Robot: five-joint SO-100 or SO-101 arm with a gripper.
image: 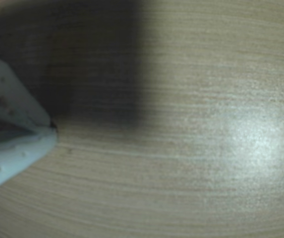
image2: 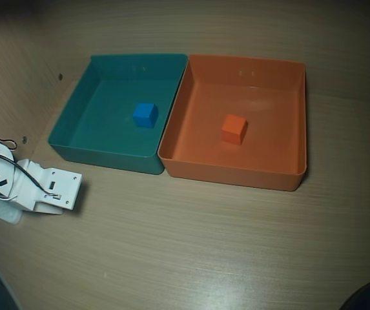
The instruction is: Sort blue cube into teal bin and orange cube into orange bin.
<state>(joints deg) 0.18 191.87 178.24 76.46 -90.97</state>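
In the overhead view the blue cube (image2: 145, 115) lies inside the teal bin (image2: 75, 116), near its right wall. The orange cube (image2: 234, 128) lies inside the orange bin (image2: 281, 103), near its middle. The two bins stand side by side and touch. The white arm (image2: 49, 188) rests folded at the left of the table, in front of the teal bin's near left corner and apart from it. In the wrist view my gripper (image: 51, 127) enters from the left edge. Its two pale fingertips meet over bare wood and hold nothing. No cube or bin shows in that view.
The table is light wood (image2: 204, 245). A dark shadow (image: 82, 59) lies on the wood above the gripper in the wrist view. Black and red wires (image2: 4, 168) run along the arm at the table's left edge.
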